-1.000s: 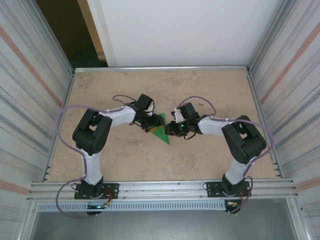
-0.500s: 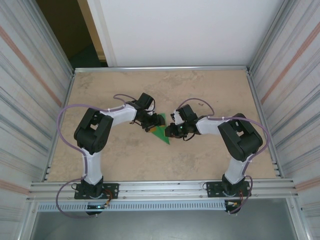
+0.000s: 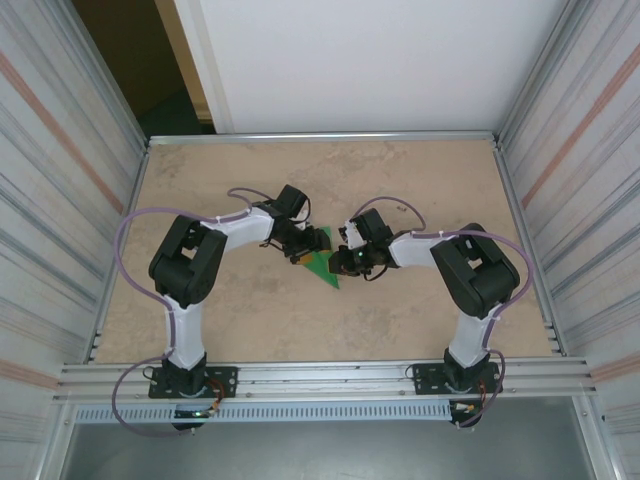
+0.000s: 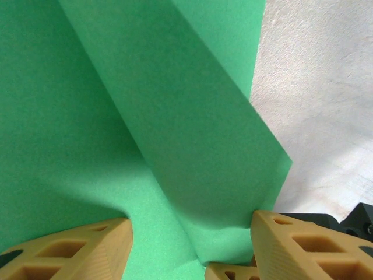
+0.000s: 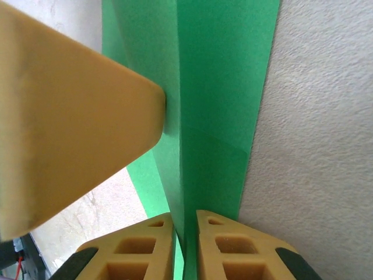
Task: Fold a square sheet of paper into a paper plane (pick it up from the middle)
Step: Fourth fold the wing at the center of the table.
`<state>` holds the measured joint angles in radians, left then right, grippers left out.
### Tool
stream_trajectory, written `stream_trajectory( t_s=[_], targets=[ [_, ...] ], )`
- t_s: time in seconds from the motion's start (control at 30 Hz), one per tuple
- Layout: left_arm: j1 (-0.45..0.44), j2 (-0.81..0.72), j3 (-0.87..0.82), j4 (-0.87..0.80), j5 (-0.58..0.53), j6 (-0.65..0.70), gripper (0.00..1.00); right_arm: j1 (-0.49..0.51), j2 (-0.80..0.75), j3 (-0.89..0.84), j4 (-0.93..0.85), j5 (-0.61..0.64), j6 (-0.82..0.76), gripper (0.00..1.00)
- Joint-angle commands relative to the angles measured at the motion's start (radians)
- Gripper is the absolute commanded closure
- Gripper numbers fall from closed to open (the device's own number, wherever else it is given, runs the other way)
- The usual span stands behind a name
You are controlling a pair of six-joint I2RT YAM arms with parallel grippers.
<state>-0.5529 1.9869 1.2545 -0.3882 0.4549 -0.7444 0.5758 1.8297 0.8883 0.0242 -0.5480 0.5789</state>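
I see right gripper [image 5: 185, 223] pinching raised fold of paper [image 5: 224, 87] between its fingertips; left gripper [image 4: 190, 232] spread wide, straddling crease.

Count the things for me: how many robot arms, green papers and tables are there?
Robot arms: 2
Green paper: 1
Table: 1
Total: 4

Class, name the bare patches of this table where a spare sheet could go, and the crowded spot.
Free table: the far strip beyond the arms, the near strip between their bases. Crowded: the middle, where left tool and right tool meet at the paper.
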Motion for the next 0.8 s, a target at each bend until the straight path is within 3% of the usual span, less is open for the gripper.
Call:
stream_trajectory(
  t_s=[0.0,0.47,0.77],
  targets=[
    [-0.005,0.132,-0.079,-0.155,-0.134,0.012,0.41,0.0,0.024,0.023,0.005,-0.02,0.029,0.86],
    [0.003,0.037,-0.016,-0.149,-0.102,0.047,0.41,-0.024,0.059,0.006,-0.006,-0.082,0.027,0.91],
    [0.092,-0.168,0.0,0.12,0.057,0.02,0.35,-0.046,0.079,0.018,-0.037,-0.143,0.018,0.92]
  ],
)
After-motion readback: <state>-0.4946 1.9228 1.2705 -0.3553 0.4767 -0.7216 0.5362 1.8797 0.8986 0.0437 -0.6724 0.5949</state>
